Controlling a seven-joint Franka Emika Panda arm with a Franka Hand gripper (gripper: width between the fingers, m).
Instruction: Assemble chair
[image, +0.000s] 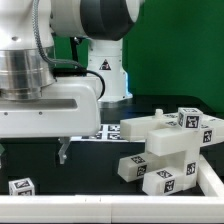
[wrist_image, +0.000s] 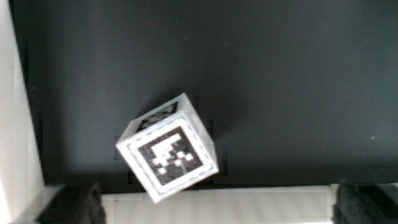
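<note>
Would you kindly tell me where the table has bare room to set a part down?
The table is bare between the small tagged block and the joined chair pieces. It is crowded at the exterior view's right, around those pieces.

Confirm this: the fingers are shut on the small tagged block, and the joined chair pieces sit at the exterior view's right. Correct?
No: the fingers are open, not shut on the small tagged block. The wrist view shows them wide apart, with the block lying untouched. The joined chair pieces do sit at the exterior view's right.
</note>
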